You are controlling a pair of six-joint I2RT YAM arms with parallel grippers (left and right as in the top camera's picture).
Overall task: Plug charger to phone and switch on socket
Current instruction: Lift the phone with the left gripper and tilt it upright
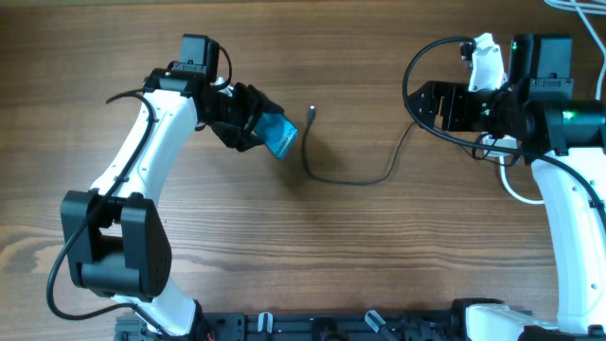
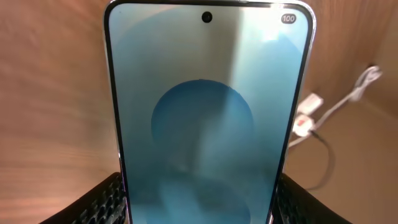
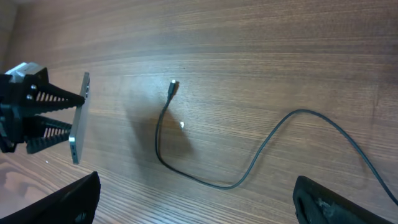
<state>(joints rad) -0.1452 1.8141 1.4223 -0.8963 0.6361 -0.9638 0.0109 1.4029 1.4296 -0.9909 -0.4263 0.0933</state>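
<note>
My left gripper (image 1: 258, 121) is shut on the phone (image 1: 282, 134) and holds it tilted above the table. In the left wrist view the teal-and-pale-blue screen (image 2: 205, 118) fills the frame between the two fingers (image 2: 202, 208). The charger's black cable (image 1: 350, 180) lies loose on the table, with its connector (image 1: 312, 112) just right of the phone. In the right wrist view the connector (image 3: 174, 86) lies right of the edge-on phone (image 3: 79, 118). My right gripper (image 1: 423, 104) is open and empty (image 3: 199, 202), above the cable's right part. The white socket (image 1: 486, 59) is partly hidden by the right arm; its red marking shows in the left wrist view (image 2: 306, 118).
A thick white cord (image 2: 348, 99) runs from the socket toward the table's right edge, and a white loop (image 1: 516, 185) lies under the right arm. The wooden table (image 1: 312, 265) shows bare wood in front of the cable.
</note>
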